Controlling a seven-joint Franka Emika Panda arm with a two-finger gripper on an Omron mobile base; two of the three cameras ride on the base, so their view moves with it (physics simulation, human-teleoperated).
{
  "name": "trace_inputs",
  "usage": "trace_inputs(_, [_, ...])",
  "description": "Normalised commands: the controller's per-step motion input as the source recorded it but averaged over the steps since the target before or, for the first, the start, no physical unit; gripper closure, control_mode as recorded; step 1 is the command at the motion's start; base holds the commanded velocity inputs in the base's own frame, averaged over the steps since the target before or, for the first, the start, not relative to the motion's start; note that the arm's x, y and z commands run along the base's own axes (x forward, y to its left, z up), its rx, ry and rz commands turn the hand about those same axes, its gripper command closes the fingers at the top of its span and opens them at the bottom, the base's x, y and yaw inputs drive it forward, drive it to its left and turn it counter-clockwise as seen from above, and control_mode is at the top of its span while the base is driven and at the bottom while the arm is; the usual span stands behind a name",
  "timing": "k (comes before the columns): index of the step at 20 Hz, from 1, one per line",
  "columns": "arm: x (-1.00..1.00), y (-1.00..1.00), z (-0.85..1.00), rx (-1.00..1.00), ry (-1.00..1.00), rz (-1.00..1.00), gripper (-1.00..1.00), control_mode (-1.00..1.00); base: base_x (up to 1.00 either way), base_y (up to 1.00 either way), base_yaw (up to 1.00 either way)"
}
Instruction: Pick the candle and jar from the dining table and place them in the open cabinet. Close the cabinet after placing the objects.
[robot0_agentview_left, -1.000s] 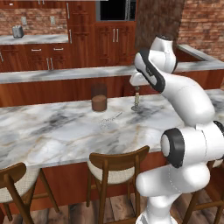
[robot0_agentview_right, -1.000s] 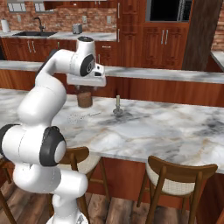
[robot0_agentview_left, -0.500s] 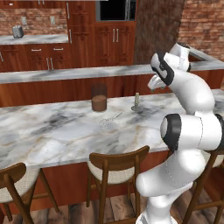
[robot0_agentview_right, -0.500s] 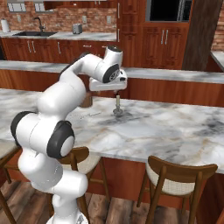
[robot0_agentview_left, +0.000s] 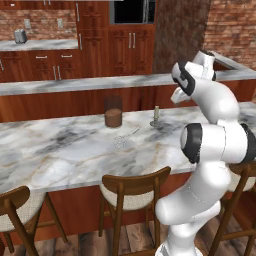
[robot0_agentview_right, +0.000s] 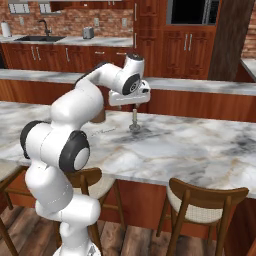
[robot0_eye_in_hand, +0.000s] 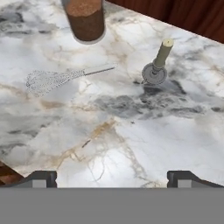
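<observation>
the wide-open, empty end effector (robot0_eye_in_hand: 112, 177) should drop straight over the candle (robot0_eye_in_hand: 158, 64), upright on the surface (robot0_eye_in_hand: 144, 140) just right of the jar (robot0_eye_in_hand: 86, 19), and close low on its stem.

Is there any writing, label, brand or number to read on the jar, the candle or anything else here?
None: no readable text in any view.
The jar, candle, whisk and dining table carry no words or numbers.
</observation>
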Motion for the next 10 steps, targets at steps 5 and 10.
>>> trace_inputs(5, [0.54,0.06,-0.3,-0.05,0.02,-0.2,-1.0,-1.0,0.0,0.0,0.0])
trace_inputs(10, [0.38,0.0,-0.22,0.0,0.0,-0.23,-1.0,-1.0,0.0,0.0,0.0])
